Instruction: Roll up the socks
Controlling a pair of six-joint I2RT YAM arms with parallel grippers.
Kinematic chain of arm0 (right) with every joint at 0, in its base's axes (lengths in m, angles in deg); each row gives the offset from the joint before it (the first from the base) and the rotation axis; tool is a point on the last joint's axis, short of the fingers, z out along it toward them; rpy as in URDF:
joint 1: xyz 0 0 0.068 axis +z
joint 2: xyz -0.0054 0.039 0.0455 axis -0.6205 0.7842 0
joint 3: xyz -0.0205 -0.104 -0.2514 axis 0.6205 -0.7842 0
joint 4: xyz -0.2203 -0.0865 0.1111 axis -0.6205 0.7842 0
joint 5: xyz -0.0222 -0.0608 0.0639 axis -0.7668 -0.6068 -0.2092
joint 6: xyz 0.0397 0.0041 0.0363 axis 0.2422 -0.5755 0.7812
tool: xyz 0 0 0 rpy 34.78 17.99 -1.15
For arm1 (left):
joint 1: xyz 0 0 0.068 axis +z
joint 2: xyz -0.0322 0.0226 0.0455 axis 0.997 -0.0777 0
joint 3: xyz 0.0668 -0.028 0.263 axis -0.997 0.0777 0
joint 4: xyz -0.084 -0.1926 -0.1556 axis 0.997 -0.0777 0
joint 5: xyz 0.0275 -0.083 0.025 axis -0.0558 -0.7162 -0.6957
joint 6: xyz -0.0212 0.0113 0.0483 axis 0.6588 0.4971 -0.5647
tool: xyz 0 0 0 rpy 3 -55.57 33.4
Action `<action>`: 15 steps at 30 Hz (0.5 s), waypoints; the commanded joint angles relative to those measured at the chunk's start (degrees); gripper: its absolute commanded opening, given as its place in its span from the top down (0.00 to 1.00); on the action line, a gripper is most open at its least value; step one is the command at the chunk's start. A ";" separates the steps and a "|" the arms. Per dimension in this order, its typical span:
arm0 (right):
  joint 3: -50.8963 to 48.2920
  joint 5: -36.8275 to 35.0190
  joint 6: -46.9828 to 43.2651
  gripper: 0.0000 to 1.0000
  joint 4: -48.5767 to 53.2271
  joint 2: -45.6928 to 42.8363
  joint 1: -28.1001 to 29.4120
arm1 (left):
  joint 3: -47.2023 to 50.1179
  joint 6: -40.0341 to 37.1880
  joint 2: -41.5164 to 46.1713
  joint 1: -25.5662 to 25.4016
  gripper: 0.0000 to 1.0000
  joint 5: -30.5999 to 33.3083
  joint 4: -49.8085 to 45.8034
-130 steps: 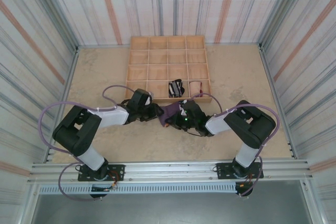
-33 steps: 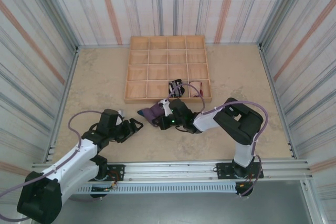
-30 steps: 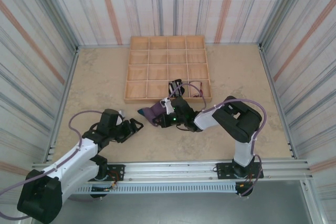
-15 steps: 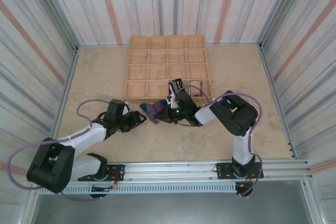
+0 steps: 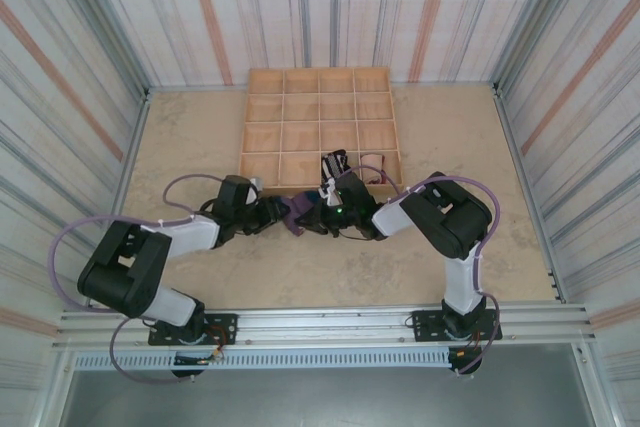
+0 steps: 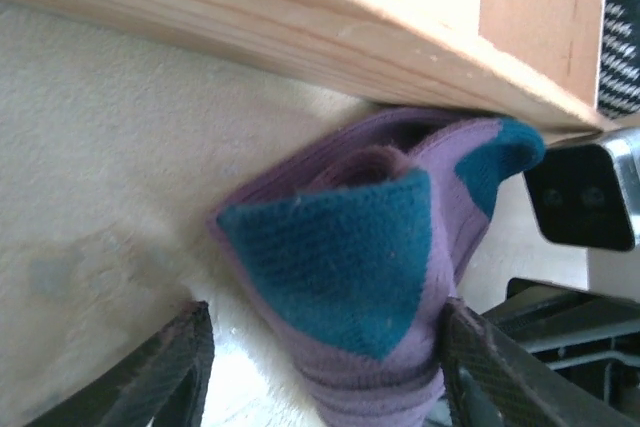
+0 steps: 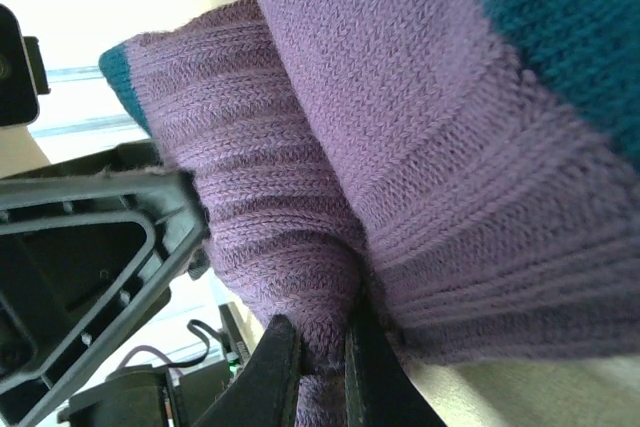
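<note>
The purple sock [image 5: 297, 211] with a teal toe lies bunched on the table against the front wall of the wooden tray [image 5: 262, 188]. My right gripper [image 5: 313, 215] is shut on a fold of its purple ribbing [image 7: 300, 247], pinched between the two fingertips [image 7: 282, 352]. My left gripper [image 5: 279, 214] is open around the sock's teal end [image 6: 345, 257]. Its right finger [image 6: 490, 367] touches the fabric and its left finger [image 6: 165, 372] stands apart. A black-and-white striped sock [image 5: 334, 167] and a peach sock [image 5: 372, 168] sit in two front compartments of the tray.
The tray's wooden front wall [image 6: 300, 37] runs right behind the sock, with the right wrist's black housing [image 6: 580, 197] close on the right. Both arms meet in front of the tray. Striped walls enclose the sandy table [image 5: 190, 147].
My left arm has swung in from the near left to the sock, its jaws narrowing around it. My right gripper has carried the sock a little toward the tray's front wall.
</note>
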 commanded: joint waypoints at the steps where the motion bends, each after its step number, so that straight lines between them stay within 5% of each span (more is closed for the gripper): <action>1: -2.15 -5.78 2.35 1.00 12.18 3.23 -2.18 | -0.94 0.42 -2.28 -1.11 0.48 2.15 2.31; 8: -2.33 -4.64 -0.49 0.98 11.70 1.40 -2.22 | -3.34 2.29 -4.49 -2.61 0.74 6.27 -4.69; 15: -1.37 -12.45 -17.11 0.61 25.88 -10.59 1.22 | -4.68 3.03 -3.25 -2.66 0.86 5.05 -14.43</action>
